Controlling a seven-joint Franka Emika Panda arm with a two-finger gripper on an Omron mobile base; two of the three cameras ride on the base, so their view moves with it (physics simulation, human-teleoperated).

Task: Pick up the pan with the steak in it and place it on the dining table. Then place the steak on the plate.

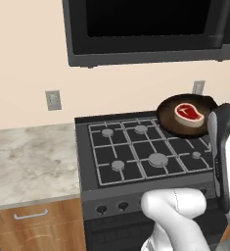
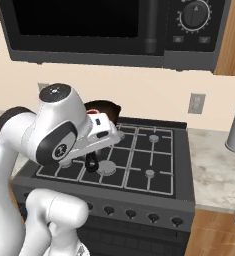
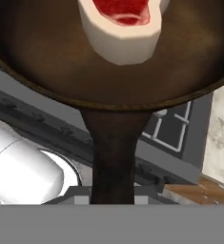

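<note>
Closest to me the end effector (image 3: 112, 198) is clamped on the long straight black handle (image 3: 112, 157) of the round dark frying pan (image 1: 185, 115), which hangs over the black stove's (image 1: 136, 152) back right corner, handle pointing back at the arm and bowl away, so any tilt could slide the small red steak (image 1: 188, 113) out.

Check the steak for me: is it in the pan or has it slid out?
In. The steak lies inside the pan, within its rim, in the left base view and the hand view.
</note>
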